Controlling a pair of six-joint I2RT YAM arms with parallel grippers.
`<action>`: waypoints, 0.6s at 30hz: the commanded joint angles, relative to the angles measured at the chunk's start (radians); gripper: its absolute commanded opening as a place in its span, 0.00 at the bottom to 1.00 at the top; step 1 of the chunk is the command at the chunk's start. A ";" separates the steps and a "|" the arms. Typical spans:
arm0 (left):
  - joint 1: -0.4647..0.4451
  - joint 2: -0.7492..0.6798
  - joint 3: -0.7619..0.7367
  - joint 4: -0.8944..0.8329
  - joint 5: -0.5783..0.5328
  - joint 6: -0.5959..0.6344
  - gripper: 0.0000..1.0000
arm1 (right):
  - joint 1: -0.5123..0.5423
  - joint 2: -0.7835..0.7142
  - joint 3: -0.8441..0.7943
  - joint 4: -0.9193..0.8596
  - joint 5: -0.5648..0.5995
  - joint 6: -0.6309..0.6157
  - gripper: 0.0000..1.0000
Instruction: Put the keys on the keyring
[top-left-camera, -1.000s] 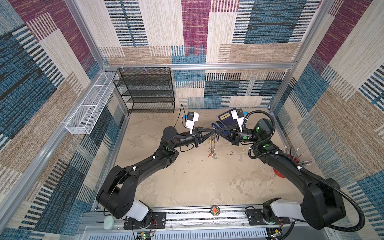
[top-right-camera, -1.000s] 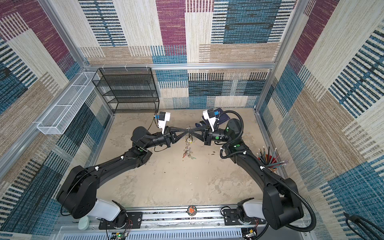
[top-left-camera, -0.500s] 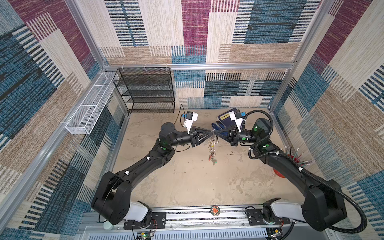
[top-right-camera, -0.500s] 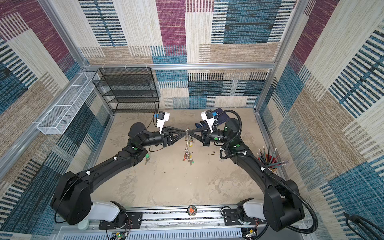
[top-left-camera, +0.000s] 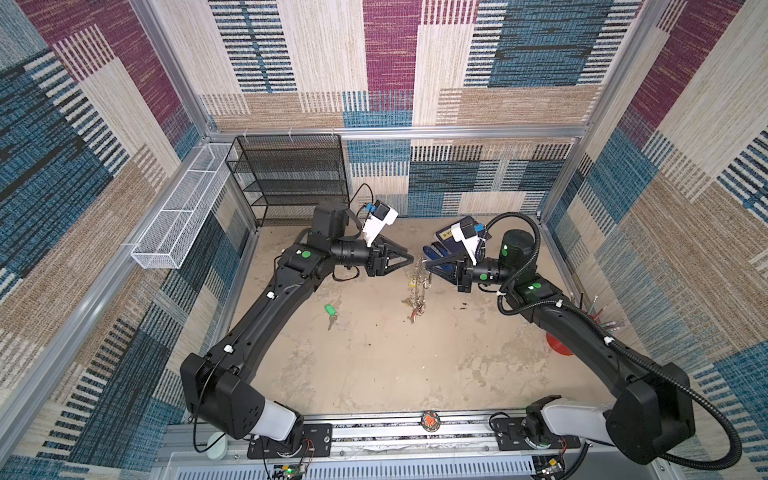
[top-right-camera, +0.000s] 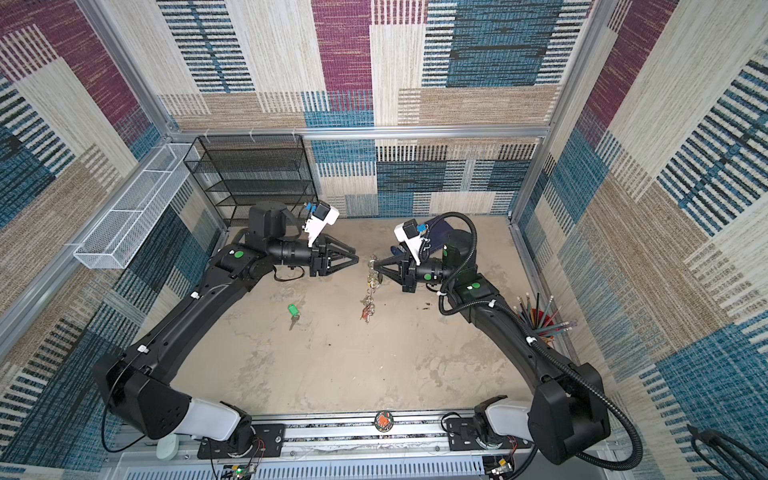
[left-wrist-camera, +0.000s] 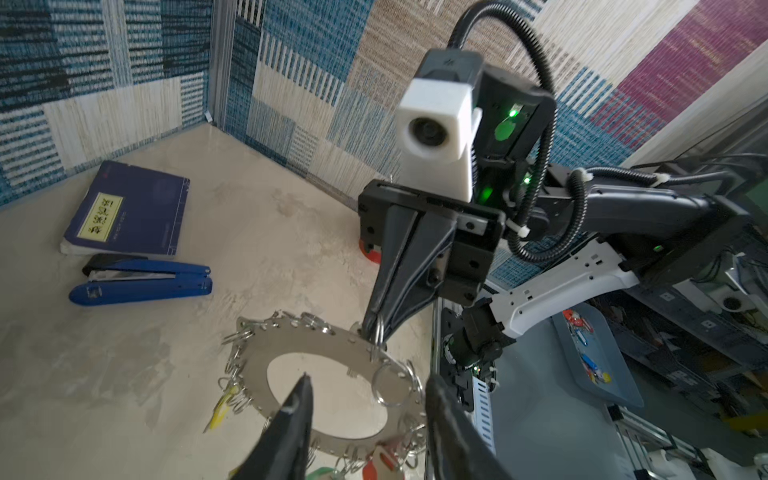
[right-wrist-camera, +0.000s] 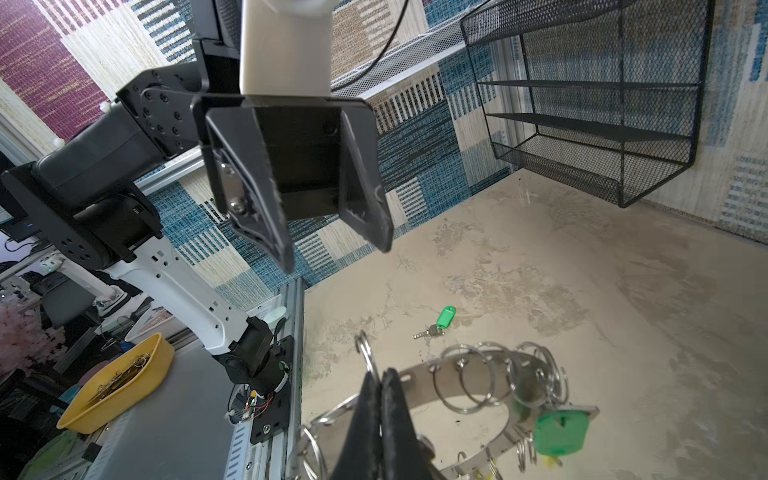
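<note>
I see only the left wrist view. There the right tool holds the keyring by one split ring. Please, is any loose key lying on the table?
Observer: Yes, a green-tagged key lies on the table, left of the hanging keyring in both top views.
Operator: Which way does it point?
Observer: Tag toward the back wall, blade toward the table's front edge.
Operator: Does something stand near it?
Observer: The black mesh shelf stands farther back, against the back wall.
</note>
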 joint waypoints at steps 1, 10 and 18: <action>-0.015 0.037 0.059 -0.190 -0.012 0.115 0.43 | 0.007 0.004 0.015 -0.031 0.011 -0.045 0.00; -0.078 0.105 0.145 -0.229 -0.058 0.125 0.37 | 0.025 0.009 0.013 -0.049 0.015 -0.059 0.00; -0.095 0.142 0.196 -0.263 -0.080 0.129 0.20 | 0.028 0.008 0.009 -0.038 0.009 -0.058 0.00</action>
